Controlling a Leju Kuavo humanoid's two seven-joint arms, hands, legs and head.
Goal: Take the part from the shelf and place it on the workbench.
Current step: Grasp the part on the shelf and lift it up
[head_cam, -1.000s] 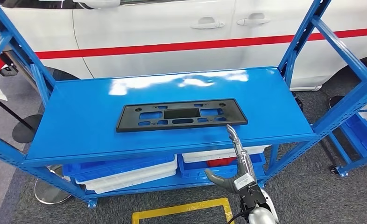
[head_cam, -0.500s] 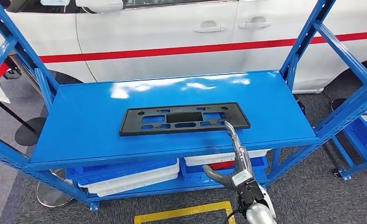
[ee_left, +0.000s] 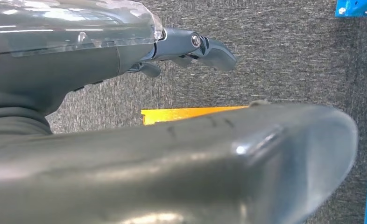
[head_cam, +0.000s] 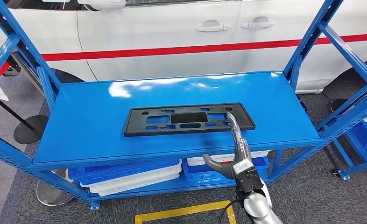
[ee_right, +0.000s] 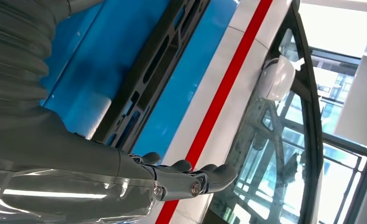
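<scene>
Black flat part (head_cam: pixel 189 119) lying lengthwise mid-shelf on the blue shelf (head_cam: pixel 93 126), nearer its front edge, right hand (head_cam: pixel 236 149) reaching over that front edge with fingers straight and spread, holding nothing, tips above the part's right end; left hand (ee_left: pixel 191 46) empty above grey carpet.

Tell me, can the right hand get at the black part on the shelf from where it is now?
Probably yes. The right hand is open, its fingertips over the right end of the black part, which lies flat on the blue shelf with nothing between them. Actual contact cannot be told.
</scene>
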